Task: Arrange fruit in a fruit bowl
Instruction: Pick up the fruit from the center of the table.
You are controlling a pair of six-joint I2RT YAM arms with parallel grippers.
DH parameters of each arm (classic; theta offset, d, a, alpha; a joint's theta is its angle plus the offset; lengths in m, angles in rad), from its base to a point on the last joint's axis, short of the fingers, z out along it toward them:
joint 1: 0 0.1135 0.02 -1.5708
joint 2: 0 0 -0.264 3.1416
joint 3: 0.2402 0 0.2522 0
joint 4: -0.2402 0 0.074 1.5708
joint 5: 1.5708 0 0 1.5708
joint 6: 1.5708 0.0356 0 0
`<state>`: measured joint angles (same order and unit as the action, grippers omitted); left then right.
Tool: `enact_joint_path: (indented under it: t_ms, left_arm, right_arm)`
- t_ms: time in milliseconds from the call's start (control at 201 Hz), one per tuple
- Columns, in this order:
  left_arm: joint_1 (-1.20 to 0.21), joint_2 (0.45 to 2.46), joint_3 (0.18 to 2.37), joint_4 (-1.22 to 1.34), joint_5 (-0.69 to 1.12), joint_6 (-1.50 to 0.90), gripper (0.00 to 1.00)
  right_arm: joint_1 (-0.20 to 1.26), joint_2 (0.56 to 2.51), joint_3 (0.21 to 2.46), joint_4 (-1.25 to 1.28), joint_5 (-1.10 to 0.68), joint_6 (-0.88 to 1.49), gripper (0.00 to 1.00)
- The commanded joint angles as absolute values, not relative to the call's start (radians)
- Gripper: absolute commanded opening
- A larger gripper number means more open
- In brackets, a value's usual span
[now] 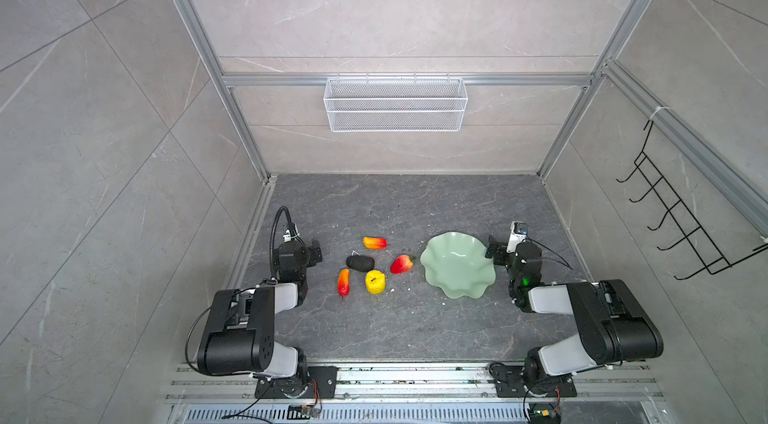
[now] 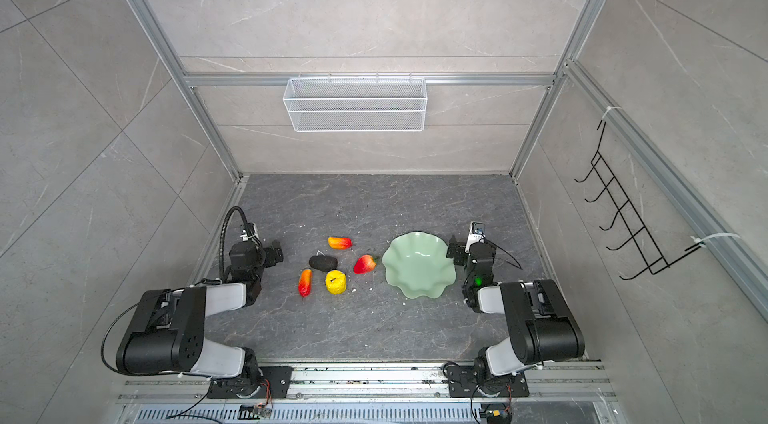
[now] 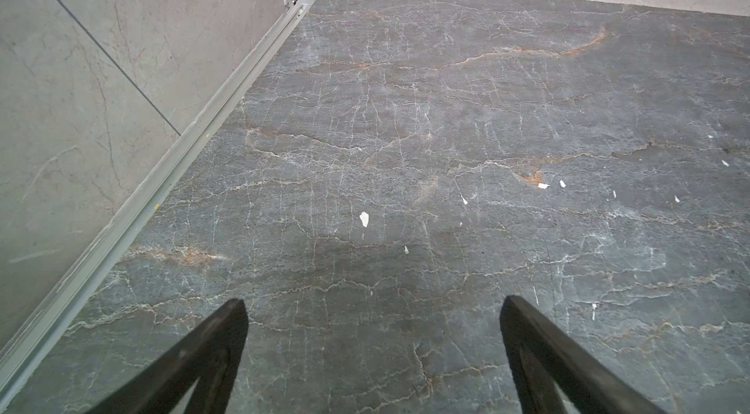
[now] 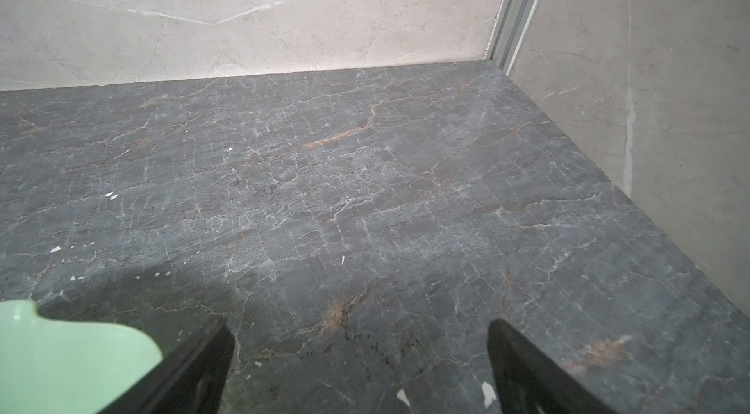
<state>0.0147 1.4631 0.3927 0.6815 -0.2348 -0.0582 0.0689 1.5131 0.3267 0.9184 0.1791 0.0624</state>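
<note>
On bench (image 1: 395, 330), btwn left end effector (image 3: 371, 304) and bowl (image 1: 455, 270): all 5 fruit (image 1: 365, 264) in loose cluster, outside bowl. Strawberry (image 1: 401, 264) nearest bowl rim, close but apart; then yellow one (image 1: 375, 282), dark oval (image 2: 323, 263), 2 long red-orange ones (image 1: 375, 242) (image 1: 343, 282). Right end effector (image 4: 361, 331) just beside bowl, jaws wide, holding nothing. Left same: wide, nothing held.
</note>
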Motion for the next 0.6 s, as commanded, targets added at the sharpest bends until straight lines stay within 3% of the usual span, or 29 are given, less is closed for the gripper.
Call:
enact_joint_path:
  t_ms: [0, 384, 593]
  left_arm:
    - [0.01, 1.466, 0.418, 0.726, -0.252, -0.039, 1.0]
    - [0.01, 1.466, 0.417, 0.726, -0.252, -0.039, 1.0]
    - [0.009, 1.466, 0.417, 0.727, -0.252, -0.039, 1.0]
  right_arm:
    - [0.074, 1.521, 0.341, 0.937, 0.189, 0.053, 1.0]
    - [0.075, 1.507, 0.341, 0.934, 0.215, 0.06, 1.0]
    - [0.088, 1.231, 0.455, 0.503, 0.218, 0.096, 1.0]
